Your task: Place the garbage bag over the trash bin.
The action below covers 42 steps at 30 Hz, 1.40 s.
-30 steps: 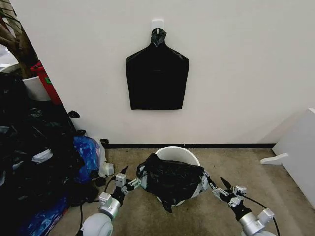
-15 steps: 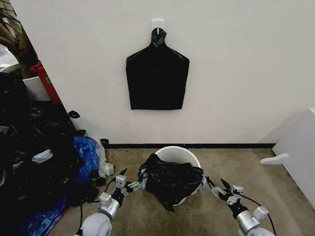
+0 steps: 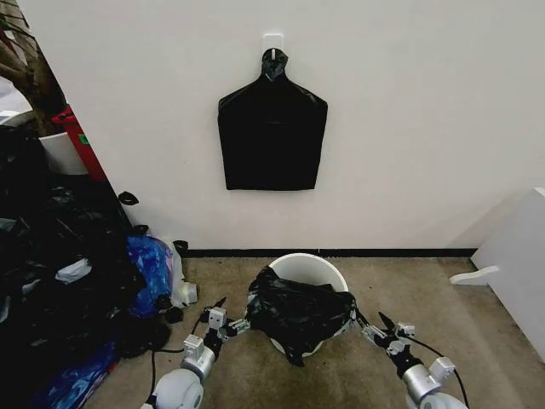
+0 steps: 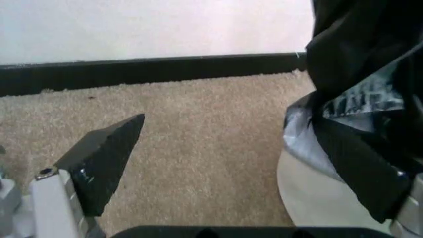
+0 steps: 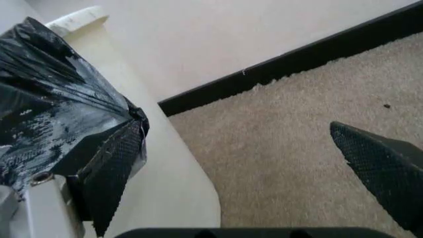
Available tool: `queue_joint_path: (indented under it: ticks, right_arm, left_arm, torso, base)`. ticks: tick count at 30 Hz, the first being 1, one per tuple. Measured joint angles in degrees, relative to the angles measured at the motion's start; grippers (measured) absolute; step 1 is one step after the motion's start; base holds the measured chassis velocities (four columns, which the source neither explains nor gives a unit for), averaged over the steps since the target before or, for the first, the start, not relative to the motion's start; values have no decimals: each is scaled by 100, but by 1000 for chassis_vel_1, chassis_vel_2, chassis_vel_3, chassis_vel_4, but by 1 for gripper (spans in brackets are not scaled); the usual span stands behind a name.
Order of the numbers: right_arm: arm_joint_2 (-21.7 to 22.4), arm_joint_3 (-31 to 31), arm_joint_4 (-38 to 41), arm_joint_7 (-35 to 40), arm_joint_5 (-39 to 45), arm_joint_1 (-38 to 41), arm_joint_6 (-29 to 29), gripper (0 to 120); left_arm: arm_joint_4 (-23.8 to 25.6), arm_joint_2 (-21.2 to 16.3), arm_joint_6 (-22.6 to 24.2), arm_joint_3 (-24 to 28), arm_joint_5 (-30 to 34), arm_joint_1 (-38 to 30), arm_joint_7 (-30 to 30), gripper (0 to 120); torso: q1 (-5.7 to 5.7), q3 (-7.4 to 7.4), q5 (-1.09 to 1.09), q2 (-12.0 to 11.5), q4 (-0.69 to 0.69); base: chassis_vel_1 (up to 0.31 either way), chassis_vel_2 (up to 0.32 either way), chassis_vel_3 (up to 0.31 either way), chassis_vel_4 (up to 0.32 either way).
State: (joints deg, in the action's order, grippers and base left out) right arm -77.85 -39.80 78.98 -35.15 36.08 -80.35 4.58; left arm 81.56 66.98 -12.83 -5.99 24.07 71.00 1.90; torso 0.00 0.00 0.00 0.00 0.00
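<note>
Beige carpet [image 3: 477, 341] runs up to a white wall with a black baseboard, and a flat black bag pack [image 3: 272, 128] hangs from a hook on that wall. From the head view, the trash bin [image 3: 308, 266] stands on the carpet near the baseboard. The garbage bag [image 3: 298, 311] lies bunched over the bin's near half, leaving the far rim bare. A heap of black and blue bags [image 3: 77, 298] fills the left side. The left hand [image 3: 228, 322] sits just beside the bag's left edge. The right hand [image 3: 375, 328] sits just beside its right edge.

Compared with a second ago, both arms have drawn closer together in the picture, and the bag looks more gathered and a little lower on the bin. I judge the bag is draped but not yet spread round the whole rim.

From the left wrist view, the left hand [image 4: 218, 153] is spread wide, one fingertip [image 4: 106, 153] free over the carpet, the other against the glossy bag [image 4: 357, 59].

From the right wrist view, the right hand [image 5: 258, 163] is also spread wide, one finger [image 5: 112, 168] touching the bag [image 5: 53, 94] at the bin's wall [image 5: 165, 188]. Neither hand clamps the plastic.
</note>
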Motion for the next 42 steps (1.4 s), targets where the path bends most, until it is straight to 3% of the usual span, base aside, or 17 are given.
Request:
queue_joint_path:
  ticks: [8, 15, 29, 42]
  right_arm:
    - [-6, 38, -70, 1, -2, 82, 38, 100]
    - [172, 31, 144, -49, 8, -126, 66, 100]
    - [733, -87, 718, -494, 104, -668, 155, 100]
    - [834, -156, 1013, -812, 406, -938, 217, 100]
  left_arm:
    - [-272, 203, -62, 16, -120, -208, -52, 100]
    - [50, 131, -70, -26, -153, 70, -39, 100]
    - [767, -599, -457, -248, -198, 547, 155, 100]
    - [1114, -924, -797, -349, -34, 965, 463, 100]
  torso:
    - [0, 0, 0, 0, -1]
    - [0, 0, 0, 0, -1]
    - [0, 0, 0, 0, 0]
    - [0, -1, -1, 0, 0]
  base:
    - [0, 0, 0, 0]
    - [0, 0, 0, 0]
    - [0, 0, 0, 0]
    - [0, 0, 0, 0]
